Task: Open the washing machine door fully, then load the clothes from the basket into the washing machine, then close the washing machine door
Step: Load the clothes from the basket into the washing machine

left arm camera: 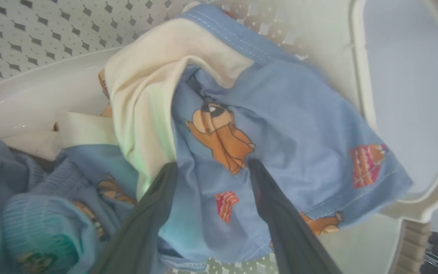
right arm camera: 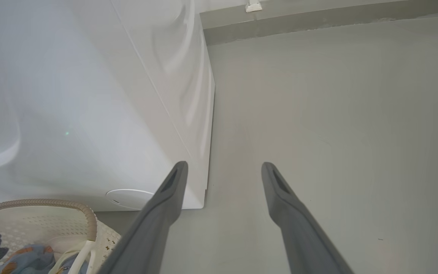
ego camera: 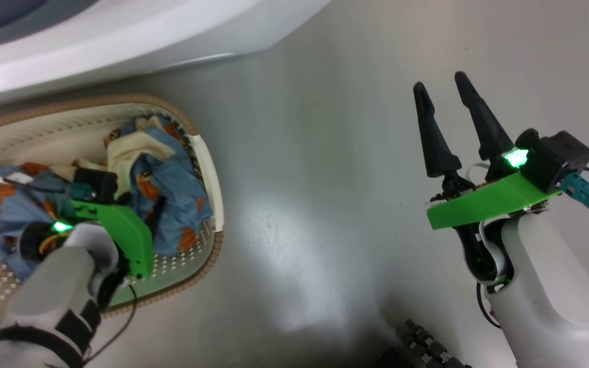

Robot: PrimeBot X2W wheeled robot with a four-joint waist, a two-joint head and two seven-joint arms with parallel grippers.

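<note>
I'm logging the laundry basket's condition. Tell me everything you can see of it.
The basket is cream-white perforated plastic, rounded rectangular, with a brown woven-look rim and a white side handle. It stands upright on the grey floor, close before the white washing machine. Inside lie crumpled blue bear-print clothes with cream parts. The left gripper reaches into it, open, fingers astride a fold of cloth. No damage shows on the visible parts.

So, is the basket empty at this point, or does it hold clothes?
Not empty: crumpled blue bear-print clothes lie inside the basket, with the left gripper down among them.
</note>
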